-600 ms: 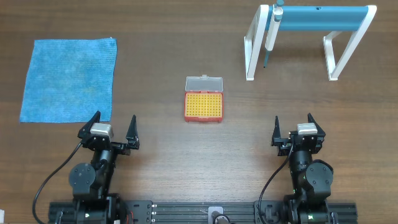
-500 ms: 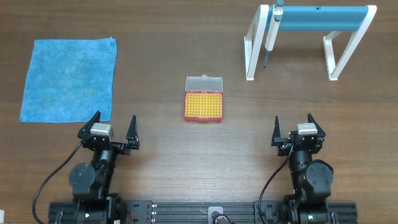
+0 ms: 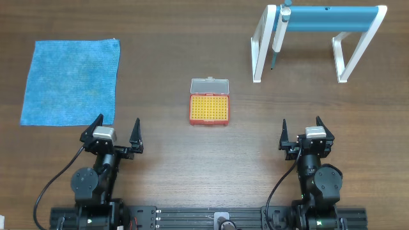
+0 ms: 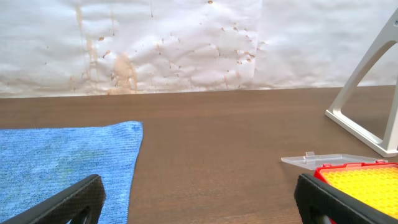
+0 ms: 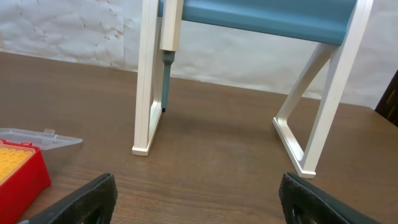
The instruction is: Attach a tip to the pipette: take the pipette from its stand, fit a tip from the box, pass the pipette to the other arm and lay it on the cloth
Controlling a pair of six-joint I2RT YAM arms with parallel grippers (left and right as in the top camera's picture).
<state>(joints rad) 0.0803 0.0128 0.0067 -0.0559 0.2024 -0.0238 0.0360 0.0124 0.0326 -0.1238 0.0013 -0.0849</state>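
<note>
- The left gripper (image 3: 117, 122) sits at the lower left of the top view, just above its arm's base. Its two fingers are spread wide and nothing is between them.
- The right gripper (image 3: 301, 122) sits at the lower right, level with the left one. It too is spread wide and holds nothing.
- The tip box (image 3: 209, 110) stands on the brown table (image 3: 160, 64) near the middle of the top view, between the two grippers and farther up. It has a red base and rows of yellow tips, and its clear lid (image 3: 209, 85) is folded back on the far side.
- The blue cloth (image 3: 70, 83) lies flat at the upper left, well apart from the box. Its near edge is just above the left gripper.
- The stand (image 3: 348, 61) is at the upper right, with white legs and a blue crossbar.
- The pipette (image 3: 278, 35) hangs upright from the left end of that bar, just beside the left leg, with its point downward and off the table.
</note>
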